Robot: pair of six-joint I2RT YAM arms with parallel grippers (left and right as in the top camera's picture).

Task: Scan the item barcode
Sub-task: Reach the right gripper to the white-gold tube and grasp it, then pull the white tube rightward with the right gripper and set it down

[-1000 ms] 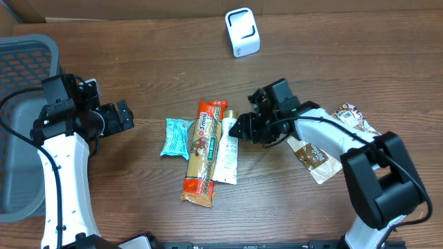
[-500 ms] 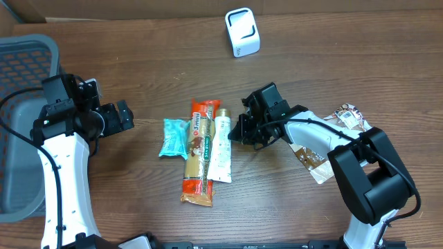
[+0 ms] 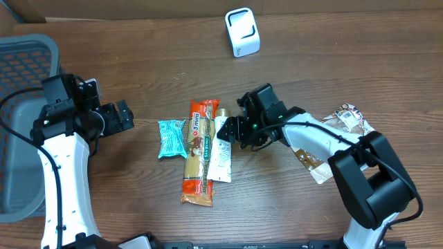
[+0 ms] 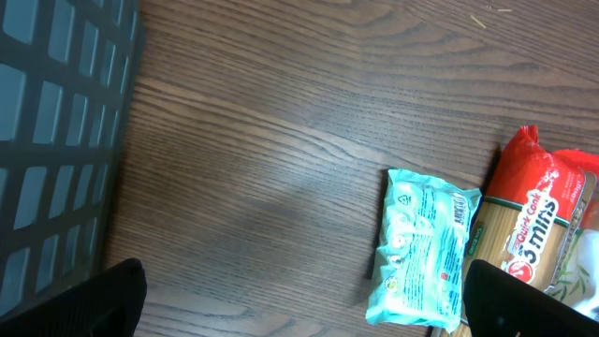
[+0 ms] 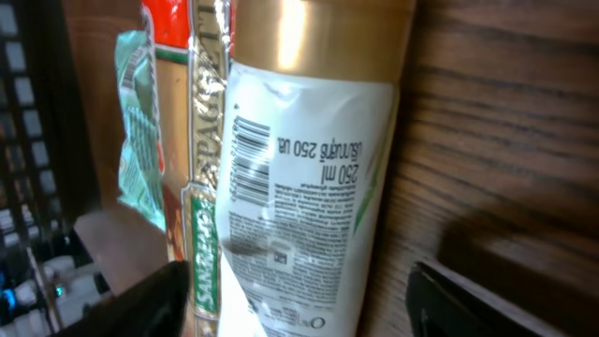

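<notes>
A white tube with a gold cap [image 3: 221, 151] lies mid-table beside an orange spaghetti pack [image 3: 197, 153] and a teal packet [image 3: 172, 138]. My right gripper [image 3: 232, 130] hovers over the tube's cap end. In the right wrist view it is open [image 5: 309, 314], its fingers standing either side of the tube [image 5: 309, 197], whose barcode [image 5: 245, 154] faces up. The white scanner [image 3: 241, 32] stands at the back. My left gripper [image 3: 124, 116] is open over bare wood [image 4: 299, 314], left of the teal packet [image 4: 421, 245].
A grey basket [image 3: 21, 124] fills the left edge, and its mesh shows in the left wrist view [image 4: 56, 140]. A snack bag [image 3: 351, 117] and a brown packet [image 3: 311, 159] lie to the right, beneath my right arm. Cardboard lines the far edge.
My right gripper has slid left onto the tube's cap end, nudging the tube, spaghetti pack and teal packet slightly left. Its jaws now stand apart. The left arm has not moved.
</notes>
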